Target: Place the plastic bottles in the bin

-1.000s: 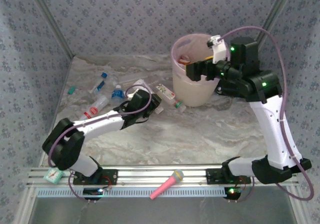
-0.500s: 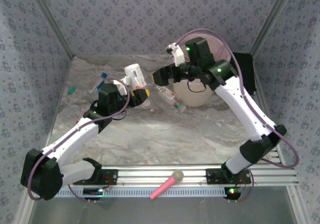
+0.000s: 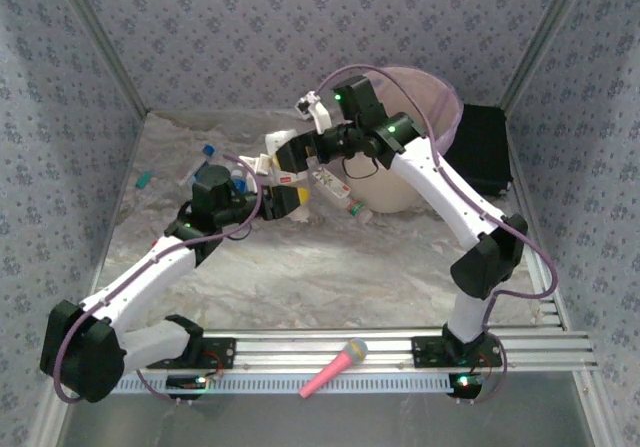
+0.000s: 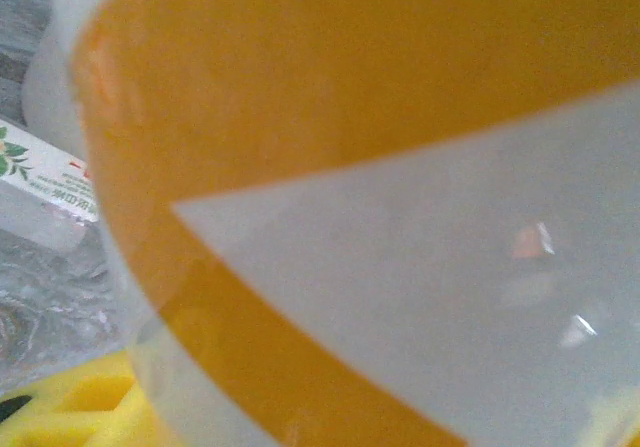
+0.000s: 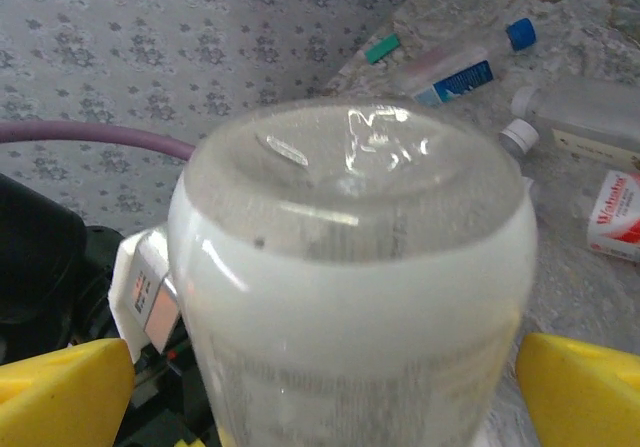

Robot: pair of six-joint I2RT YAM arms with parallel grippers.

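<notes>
Two grippers, one bottle: the left gripper [image 3: 283,197] is clenched on a white bottle [image 3: 272,159] with an orange label, held up off the table. The right gripper [image 5: 320,387] has its jaws spread wide about the same bottle's base end.
Which way it lies: the bottle's flat bottom shows at a slant in the right wrist view, so its long axis runs across that gripper's reach, with the rest of it away toward the left arm.
Gap: a yellow pad [image 5: 575,387] stands at each side of the body. They seem just clear of it, though this close up I cannot be sure.
Nearer arm: both are at the bottle, but the bin [image 3: 435,87] stands on the right arm's side, just behind it — a hand-over looks to be the step in hand.
Next move, as I judge it: the right jaws should close squarely across the body before the left lets go.
Rest of the job: more bottles [image 3: 337,193] lie loose on the table [image 3: 330,267] — beside the bin and further left.
</notes>
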